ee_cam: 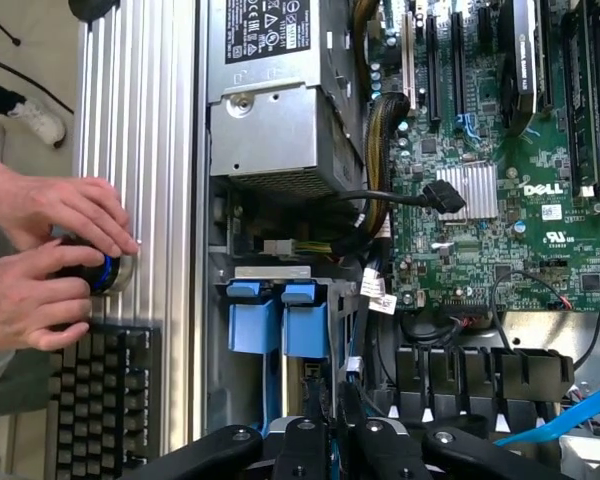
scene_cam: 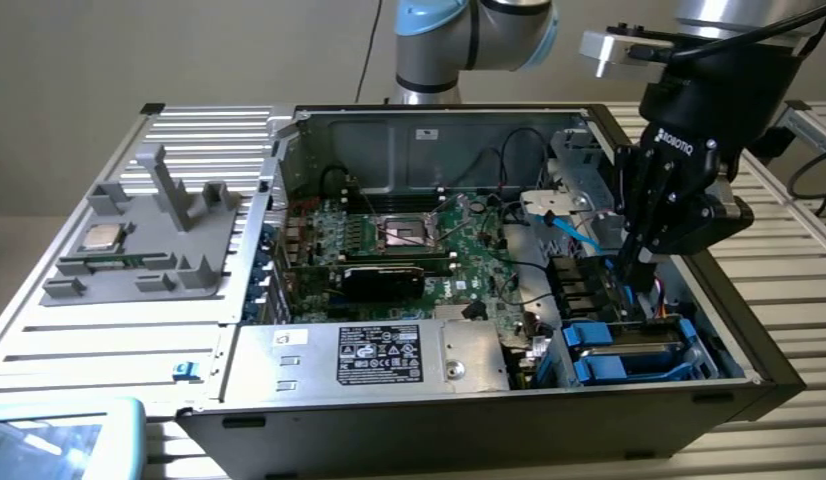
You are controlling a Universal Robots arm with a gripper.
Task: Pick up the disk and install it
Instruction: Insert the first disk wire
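Exterior view shows the gripper reaching down into the computer case, just above the disk in its near-right bay. Whether its fingers grip anything, I cannot tell. Seemingly the install step; seating calls for a straight push.

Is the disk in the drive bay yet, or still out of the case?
In. The disk, with its blue bracket, sits down in the bay at the case's front corner, and the gripper hangs just above it. Whether it is fully seated, cannot tell.

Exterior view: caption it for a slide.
Robot gripper lowered into an open computer case above the blue-bracketed disk, motherboard exposed.
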